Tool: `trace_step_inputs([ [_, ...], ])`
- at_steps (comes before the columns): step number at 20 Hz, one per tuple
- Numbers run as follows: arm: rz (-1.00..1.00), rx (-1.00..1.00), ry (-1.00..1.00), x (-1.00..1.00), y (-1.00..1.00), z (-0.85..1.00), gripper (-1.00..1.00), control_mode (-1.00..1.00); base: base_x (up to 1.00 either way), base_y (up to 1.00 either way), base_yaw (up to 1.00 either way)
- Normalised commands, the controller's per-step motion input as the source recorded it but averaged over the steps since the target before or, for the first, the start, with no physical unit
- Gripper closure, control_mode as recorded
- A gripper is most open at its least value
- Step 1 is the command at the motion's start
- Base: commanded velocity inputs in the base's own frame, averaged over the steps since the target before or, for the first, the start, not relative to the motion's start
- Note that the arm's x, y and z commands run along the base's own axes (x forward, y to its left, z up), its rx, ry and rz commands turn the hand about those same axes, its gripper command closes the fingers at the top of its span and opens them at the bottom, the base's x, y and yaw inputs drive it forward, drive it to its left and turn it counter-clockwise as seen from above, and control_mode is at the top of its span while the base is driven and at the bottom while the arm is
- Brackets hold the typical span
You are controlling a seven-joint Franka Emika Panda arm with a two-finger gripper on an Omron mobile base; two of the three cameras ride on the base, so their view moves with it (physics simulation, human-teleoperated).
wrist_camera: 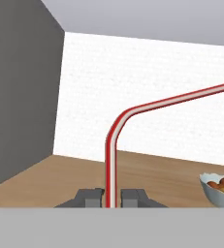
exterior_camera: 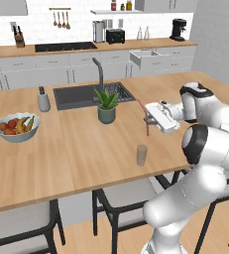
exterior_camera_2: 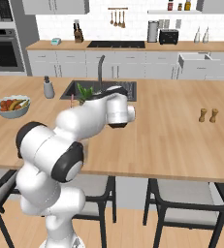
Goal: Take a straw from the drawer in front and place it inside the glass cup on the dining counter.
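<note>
The fingers [wrist_camera: 110, 197] pinch the red straw [wrist_camera: 111, 160] above the bench [exterior_camera: 86, 149]. The glass cup [exterior_camera: 142, 155] stands near the bench's front edge.

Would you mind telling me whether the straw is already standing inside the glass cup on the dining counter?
No, the straw is clamped between the shut gripper's fingertips, and the glass cup stands alone on the dining counter.
</note>
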Motion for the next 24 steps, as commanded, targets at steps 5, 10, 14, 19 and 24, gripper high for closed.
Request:
trace_step_inputs([
  [5, 0.05, 0.03, 0.0, 0.27, 0.0, -0.3, 1.0, -1.0, 0.0, 0.0, 0.0],
  [10, 0.01, 0.03, 0.0, 0.06, 0.0, -0.25, 1.0, -1.0, 0.0, 0.0, 0.0],
  [14, 0.0, 0.01, 0.0, 0.0, 0.0, -0.12, 1.0, -1.0, 0.0, 0.0, 0.0],
  [19, -0.01, 0.0, 0.0, 0.0, 0.14, -0.11, 1.0, -1.0, 0.0, 0.0, 0.0],
  [24, -0.01, 0.0, 0.0, -0.02, 0.1, -0.12, 1.0, -1.0, 0.0, 0.0, 0.0],
])
